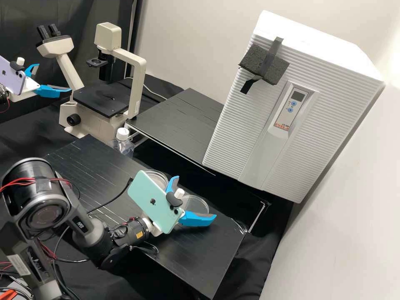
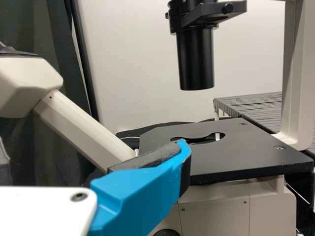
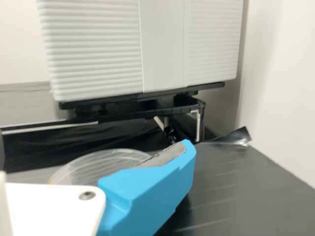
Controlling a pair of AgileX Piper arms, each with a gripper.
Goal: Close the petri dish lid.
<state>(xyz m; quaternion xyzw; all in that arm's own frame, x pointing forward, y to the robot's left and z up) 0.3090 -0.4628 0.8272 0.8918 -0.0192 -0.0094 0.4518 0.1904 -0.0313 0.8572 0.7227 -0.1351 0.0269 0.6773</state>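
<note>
Clear round petri dish parts lie on the black bench: one piece [image 1: 196, 204] between the right gripper's fingers, another [image 1: 155, 175] partly behind the phone on that arm. My right gripper [image 1: 196, 196] is open, its fingers wide apart; whether either touches the dish is unclear. In the right wrist view, one blue finger of the right gripper [image 3: 152, 189] overlaps the near side of a clear dish [image 3: 98, 164]. The left gripper [image 1: 54, 77] is open and empty beside the microscope. In the left wrist view, a finger of the left gripper [image 2: 142, 194] shows before the microscope stage.
The microscope [image 1: 106, 100] stands at the back left, a capped bottle [image 1: 123, 143] beside it. A white ribbed incubator [image 1: 266, 125] stands at the back right. The bench edge [image 1: 225, 266] runs near the right arm, and a cable [image 1: 110, 204] crosses the bench.
</note>
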